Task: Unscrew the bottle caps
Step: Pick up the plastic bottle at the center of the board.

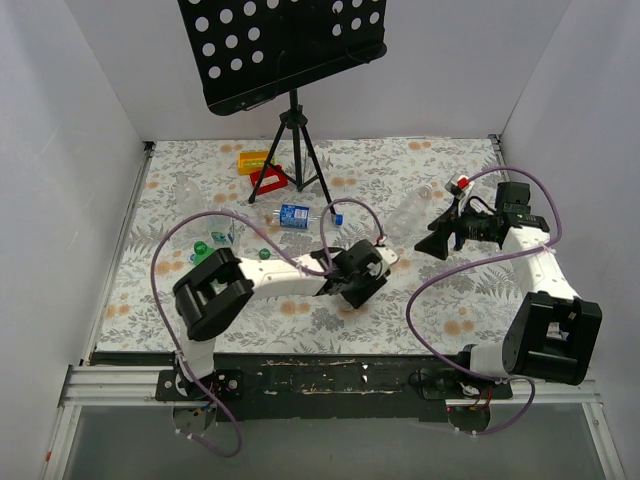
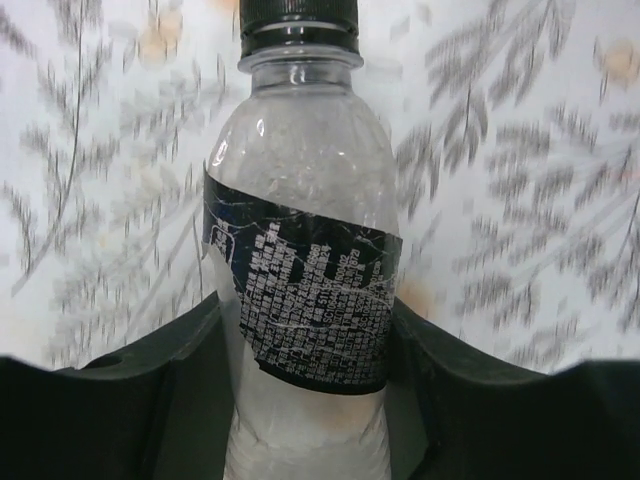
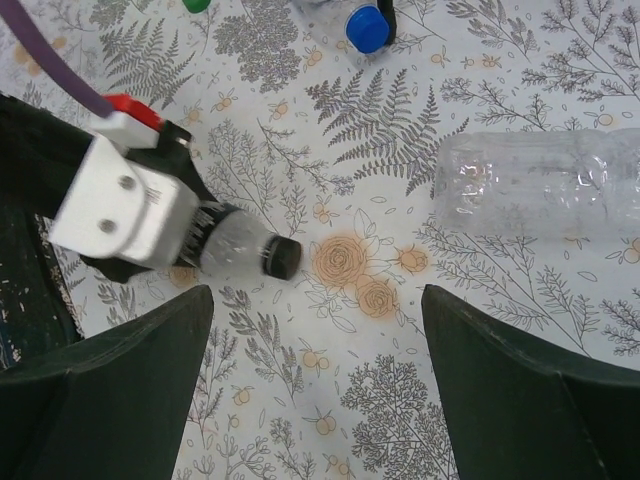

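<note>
L gripper (image 2: 310, 335) clamps clear bottle w/ black label (image 2: 300, 200) at its waist, both fingers against the label. Black cap (image 2: 298, 22) is on. Bottle is front-right of tripod (image 1: 293, 150). R gripper (image 3: 315, 300) is wide, holding nothing, above floral table (image 1: 450, 300), right of tripod. Label-less clear bottle (image 3: 540, 185) lies right of tripod too. Blue-label bottle (image 1: 295, 213) w/ blue cap (image 1: 338, 217) lies just in front of tripod.

**Top external:** high behind the arm bases, looking down over the whole table (image 1: 290, 320).
**Left wrist:** very near, facing a black-capped bottle (image 2: 310, 300) lengthwise.
**Right wrist:** higher above the table, facing down. It shares that bottle with the left wrist view.
</note>
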Controlling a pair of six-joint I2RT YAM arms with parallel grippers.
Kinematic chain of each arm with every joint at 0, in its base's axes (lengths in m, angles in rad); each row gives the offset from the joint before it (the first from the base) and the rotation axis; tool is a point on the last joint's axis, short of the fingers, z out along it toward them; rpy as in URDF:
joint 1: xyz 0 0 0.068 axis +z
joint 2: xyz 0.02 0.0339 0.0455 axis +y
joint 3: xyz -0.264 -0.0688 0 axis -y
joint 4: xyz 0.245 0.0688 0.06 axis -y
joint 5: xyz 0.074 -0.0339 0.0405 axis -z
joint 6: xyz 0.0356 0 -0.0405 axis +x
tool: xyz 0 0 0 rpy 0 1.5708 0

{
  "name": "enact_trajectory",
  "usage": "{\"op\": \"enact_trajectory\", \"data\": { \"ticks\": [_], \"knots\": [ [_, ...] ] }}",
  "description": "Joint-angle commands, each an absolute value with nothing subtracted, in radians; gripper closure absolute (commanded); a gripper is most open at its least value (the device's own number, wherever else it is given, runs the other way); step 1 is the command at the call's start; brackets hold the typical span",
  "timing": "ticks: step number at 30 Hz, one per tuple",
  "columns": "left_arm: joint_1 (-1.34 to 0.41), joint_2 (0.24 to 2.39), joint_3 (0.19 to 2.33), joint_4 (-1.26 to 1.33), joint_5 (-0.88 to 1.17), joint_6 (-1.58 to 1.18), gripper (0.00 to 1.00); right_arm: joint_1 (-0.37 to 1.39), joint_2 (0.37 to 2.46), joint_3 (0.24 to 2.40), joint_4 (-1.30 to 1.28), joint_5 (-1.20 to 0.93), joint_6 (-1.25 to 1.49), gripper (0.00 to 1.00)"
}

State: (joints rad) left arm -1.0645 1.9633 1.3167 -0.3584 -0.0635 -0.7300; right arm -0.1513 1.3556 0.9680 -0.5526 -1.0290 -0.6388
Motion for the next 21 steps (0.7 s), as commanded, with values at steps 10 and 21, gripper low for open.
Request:
{"op": "enact_trajectory", "data": {
  "ticks": [10, 21],
  "knots": [
    [-1.078, 1.151, 0.695, -0.023, -0.021, -0.617, 0.89, -0.156, 1.14, 0.867, -0.341, -0.976, -0.584, 0.07],
    [-1.078, 0.931, 0.562, -0.1, -0.063, -0.505, 0.9, 0.139, 1.353, 1.006, -0.948, -1.141, -0.951, 0.17]
  ]
}}
